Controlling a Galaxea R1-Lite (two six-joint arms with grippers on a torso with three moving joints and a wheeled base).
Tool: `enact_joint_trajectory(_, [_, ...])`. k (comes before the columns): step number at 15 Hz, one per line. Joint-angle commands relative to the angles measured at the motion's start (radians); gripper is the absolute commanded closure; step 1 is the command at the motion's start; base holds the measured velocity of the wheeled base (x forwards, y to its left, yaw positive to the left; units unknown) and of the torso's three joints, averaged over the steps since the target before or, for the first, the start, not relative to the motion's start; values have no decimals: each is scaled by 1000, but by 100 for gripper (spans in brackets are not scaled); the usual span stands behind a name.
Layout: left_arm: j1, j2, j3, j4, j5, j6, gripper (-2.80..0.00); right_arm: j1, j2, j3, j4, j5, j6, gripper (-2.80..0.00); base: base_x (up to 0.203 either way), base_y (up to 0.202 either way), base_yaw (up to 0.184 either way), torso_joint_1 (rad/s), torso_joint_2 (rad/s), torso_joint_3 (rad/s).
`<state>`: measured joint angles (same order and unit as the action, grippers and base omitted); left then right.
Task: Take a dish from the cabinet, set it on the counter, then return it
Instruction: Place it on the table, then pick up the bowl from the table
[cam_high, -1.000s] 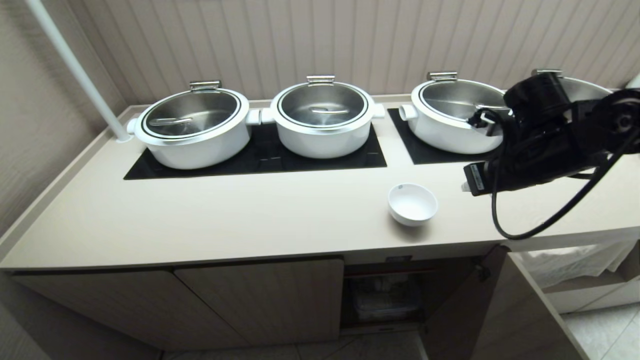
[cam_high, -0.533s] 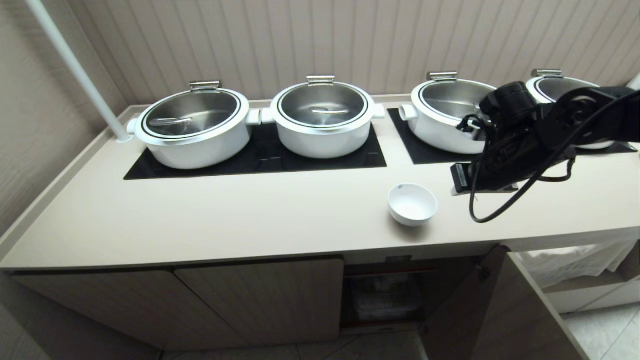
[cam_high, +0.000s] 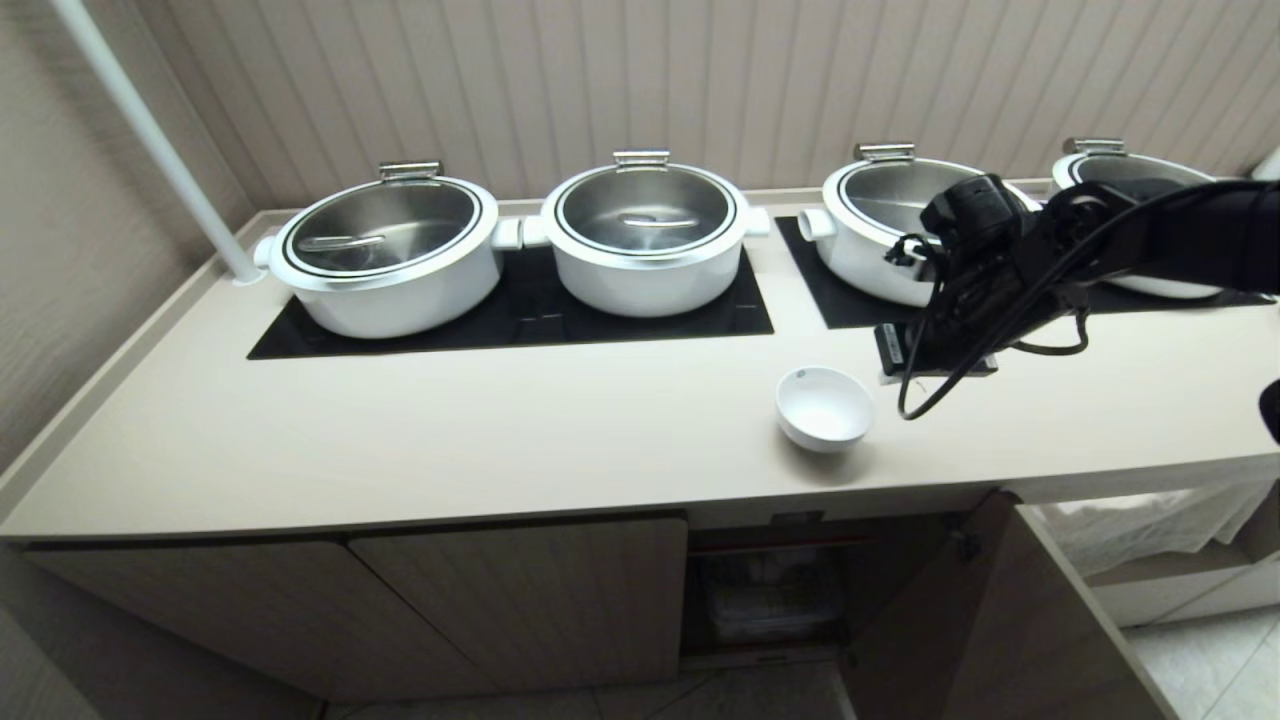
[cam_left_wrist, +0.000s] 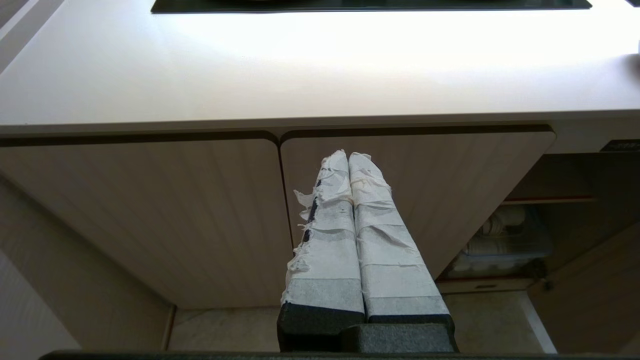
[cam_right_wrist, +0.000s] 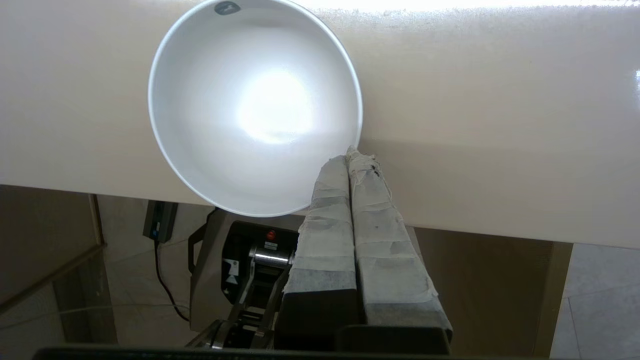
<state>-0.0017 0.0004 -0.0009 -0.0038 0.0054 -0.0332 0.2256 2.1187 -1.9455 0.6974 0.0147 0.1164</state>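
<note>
Resting upright on bench (cam_high: 500, 440): dish (cam_high: 825, 407), near front edge, above open cabinet (cam_high: 770, 590) bay. Right tool (cam_right_wrist: 352, 152) hovering over bench just right of dish, taped fingers pressed together, empty, tips beside dish rim. Left tool (cam_left_wrist: 348, 156) parked low before cabinet doors, fingers pressed together. Lidded pots (cam_high: 645, 240) in far row.
</note>
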Motion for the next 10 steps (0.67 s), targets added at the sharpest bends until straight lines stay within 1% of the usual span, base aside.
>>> enact_joint_trajectory(1, [0, 0, -1, -1, 1, -1, 0, -2, 21, -6, 8, 1, 0, 0, 0, 0, 0, 0, 0, 0])
enact_joint_trajectory(2, [0, 0, 0, -1, 1, -1, 0, -3, 24, -4, 8, 5, 0, -280, 0, 0, 0, 0, 0, 0])
enact_joint_trajectory(4, [0, 0, 0, -1, 1, -1, 0, -3, 28, -6, 10, 16, 3, -280, 0, 0, 0, 0, 0, 0])
enact_joint_trajectory(10, [0, 0, -1, -1, 1, -1, 0, -2, 41, -4, 26, 14, 6, -280, 0, 0, 0, 0, 0, 0])
